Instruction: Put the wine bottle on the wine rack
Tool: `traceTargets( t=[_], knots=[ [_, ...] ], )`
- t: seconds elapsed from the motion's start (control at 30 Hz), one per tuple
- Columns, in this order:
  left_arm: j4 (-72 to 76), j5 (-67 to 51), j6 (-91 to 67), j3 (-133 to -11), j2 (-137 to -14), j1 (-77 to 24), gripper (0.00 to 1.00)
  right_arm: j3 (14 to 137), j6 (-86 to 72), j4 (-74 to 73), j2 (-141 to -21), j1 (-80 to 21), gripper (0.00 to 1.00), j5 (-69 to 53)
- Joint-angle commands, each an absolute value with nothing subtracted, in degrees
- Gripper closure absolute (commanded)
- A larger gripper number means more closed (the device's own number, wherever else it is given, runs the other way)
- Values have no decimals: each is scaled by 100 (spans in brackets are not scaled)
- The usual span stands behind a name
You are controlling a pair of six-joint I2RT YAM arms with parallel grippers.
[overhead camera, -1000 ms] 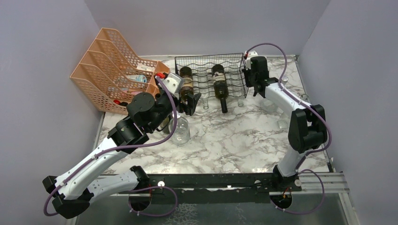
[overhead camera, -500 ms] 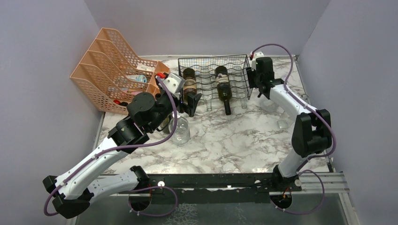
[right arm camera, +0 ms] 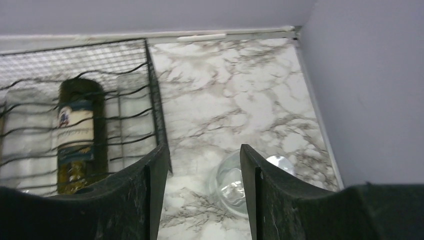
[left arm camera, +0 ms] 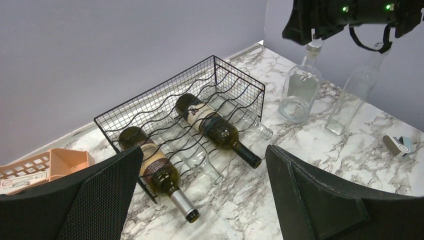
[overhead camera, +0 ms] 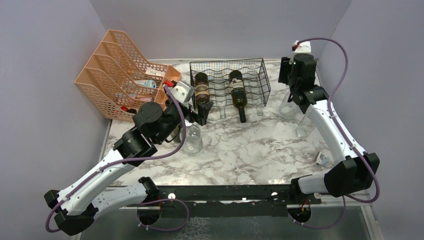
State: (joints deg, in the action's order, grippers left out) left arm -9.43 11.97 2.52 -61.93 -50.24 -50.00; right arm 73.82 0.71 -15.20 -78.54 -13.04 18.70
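The black wire wine rack (overhead camera: 227, 80) stands at the back of the marble table and also shows in the left wrist view (left arm camera: 200, 95). Two dark wine bottles (overhead camera: 201, 90) (overhead camera: 238, 95) lie in it, necks toward me, with clear bottles between and beside them (left arm camera: 200, 160). My left gripper (overhead camera: 202, 107) is open and empty, in front of the rack's left end. My right gripper (overhead camera: 290, 82) is open and empty, right of the rack, above an upright round clear bottle (overhead camera: 287, 107), whose base shows between my fingers (right arm camera: 235, 185).
A peach mesh file organizer (overhead camera: 120, 75) stands at the back left. A clear bottle (overhead camera: 191, 139) stands under my left arm. A tall clear bottle (overhead camera: 302, 127) stands near the right wall, a small white-blue item (overhead camera: 321, 159) farther forward. Walls close off three sides.
My right arm has left the rack's right end and swung right and back, over the round clear bottle. The rack has shifted slightly right. My left arm has hardly moved.
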Motion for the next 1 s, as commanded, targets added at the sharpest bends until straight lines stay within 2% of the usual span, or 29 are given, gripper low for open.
traceTargets(
  t=[0.0, 0.43, 0.97],
  knots=[
    [-697, 1085, 208, -5988, -4770, -5015, 1, 7819, -339, -2202, -7815, -1241, 42, 3478],
    [-612, 1037, 322, -5727, -4564, -5016, 1, 8091, -799, -2908, -8145, -544, 39, 3097],
    [-643, 1081, 369, -5687, -4585, -5006, 1, 7985, -1006, -3059, -8726, -419, 41, 2461]
  ],
)
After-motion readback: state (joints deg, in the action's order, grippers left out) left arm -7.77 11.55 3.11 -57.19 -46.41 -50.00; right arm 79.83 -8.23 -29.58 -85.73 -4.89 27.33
